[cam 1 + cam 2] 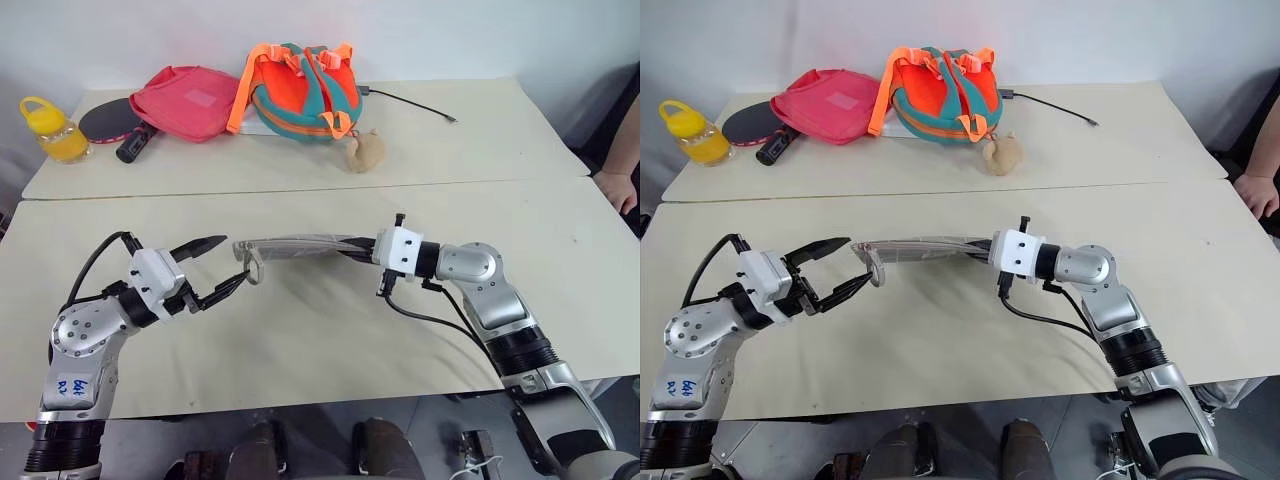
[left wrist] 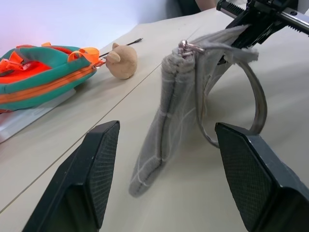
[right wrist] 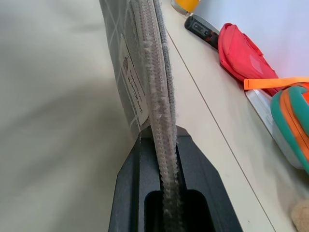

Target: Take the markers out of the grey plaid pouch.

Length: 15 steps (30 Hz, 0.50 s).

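The grey plaid pouch (image 1: 300, 246) hangs level above the table, edge-up, with its grey loop (image 1: 253, 265) at the end nearer my left arm. My right gripper (image 1: 365, 250) is shut on the pouch's other end; in the right wrist view the pouch edge (image 3: 145, 72) runs out from between the black fingers (image 3: 130, 193). My left gripper (image 1: 232, 262) stands open just short of the loop end. In the left wrist view the pouch (image 2: 164, 121) and its loop (image 2: 256, 96) sit between and ahead of the spread fingers, untouched. The markers are hidden.
On the far table lie a pink-red bag (image 1: 190, 100), an orange-teal backpack (image 1: 300, 90), a yellow bottle (image 1: 55, 130), a paddle (image 1: 110, 125), a tan plush (image 1: 365, 152) and a cable (image 1: 415, 103). A person's hand (image 1: 618, 185) rests at the right edge.
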Motion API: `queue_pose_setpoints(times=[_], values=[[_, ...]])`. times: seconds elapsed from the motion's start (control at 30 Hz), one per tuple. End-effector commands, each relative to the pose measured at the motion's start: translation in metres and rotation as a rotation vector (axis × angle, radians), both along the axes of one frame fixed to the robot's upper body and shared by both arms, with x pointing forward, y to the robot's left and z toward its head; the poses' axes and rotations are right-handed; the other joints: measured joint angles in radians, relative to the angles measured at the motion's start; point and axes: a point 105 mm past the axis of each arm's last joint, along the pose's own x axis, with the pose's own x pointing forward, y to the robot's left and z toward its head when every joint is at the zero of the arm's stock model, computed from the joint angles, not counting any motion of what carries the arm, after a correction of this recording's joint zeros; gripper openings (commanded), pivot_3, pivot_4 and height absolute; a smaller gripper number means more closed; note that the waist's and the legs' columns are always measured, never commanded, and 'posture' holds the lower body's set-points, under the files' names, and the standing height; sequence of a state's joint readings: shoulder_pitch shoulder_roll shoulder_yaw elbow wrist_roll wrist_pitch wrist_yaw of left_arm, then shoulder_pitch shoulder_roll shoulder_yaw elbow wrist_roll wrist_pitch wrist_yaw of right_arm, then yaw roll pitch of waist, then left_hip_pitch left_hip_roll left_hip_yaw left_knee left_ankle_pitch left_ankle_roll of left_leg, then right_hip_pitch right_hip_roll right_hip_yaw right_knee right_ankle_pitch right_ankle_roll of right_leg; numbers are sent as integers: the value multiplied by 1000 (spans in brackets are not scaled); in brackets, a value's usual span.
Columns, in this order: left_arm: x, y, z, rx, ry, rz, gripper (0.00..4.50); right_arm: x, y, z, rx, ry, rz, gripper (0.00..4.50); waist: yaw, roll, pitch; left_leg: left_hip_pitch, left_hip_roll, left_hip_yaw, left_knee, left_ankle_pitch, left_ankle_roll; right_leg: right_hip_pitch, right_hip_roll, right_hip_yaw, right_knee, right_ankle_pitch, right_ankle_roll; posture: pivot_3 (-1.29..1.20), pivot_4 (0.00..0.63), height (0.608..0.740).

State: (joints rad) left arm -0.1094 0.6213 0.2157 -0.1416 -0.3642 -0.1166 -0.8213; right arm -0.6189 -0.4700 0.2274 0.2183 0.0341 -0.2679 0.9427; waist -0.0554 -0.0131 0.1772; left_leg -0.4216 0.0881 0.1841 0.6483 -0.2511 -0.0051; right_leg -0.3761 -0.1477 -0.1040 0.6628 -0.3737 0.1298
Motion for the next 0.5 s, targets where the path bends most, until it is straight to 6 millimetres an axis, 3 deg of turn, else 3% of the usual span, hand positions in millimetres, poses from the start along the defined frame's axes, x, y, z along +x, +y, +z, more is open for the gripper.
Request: queue_pose_setpoints(times=[0.03, 0.27, 0.5], values=[[0, 0, 6, 18, -34, -9, 3355, -4, -2, 15, 42, -54, 16, 0, 0, 0, 0, 0, 0, 0, 0, 0, 0, 0, 0, 0, 0, 0, 0, 0, 150, 740], [-7, 4, 13, -40, -42, -38, 3355, -5, -7, 7, 23, -46, 3, 0, 0, 0, 0, 0, 0, 0, 0, 0, 0, 0, 0, 0, 0, 0, 0, 0, 150, 740], [-17, 13, 6, 25, -31, -49, 3355, -5, -9, 4, 19, -42, 0, 0, 0, 0, 0, 0, 0, 0, 0, 0, 0, 0, 0, 0, 0, 0, 0, 0, 150, 740]])
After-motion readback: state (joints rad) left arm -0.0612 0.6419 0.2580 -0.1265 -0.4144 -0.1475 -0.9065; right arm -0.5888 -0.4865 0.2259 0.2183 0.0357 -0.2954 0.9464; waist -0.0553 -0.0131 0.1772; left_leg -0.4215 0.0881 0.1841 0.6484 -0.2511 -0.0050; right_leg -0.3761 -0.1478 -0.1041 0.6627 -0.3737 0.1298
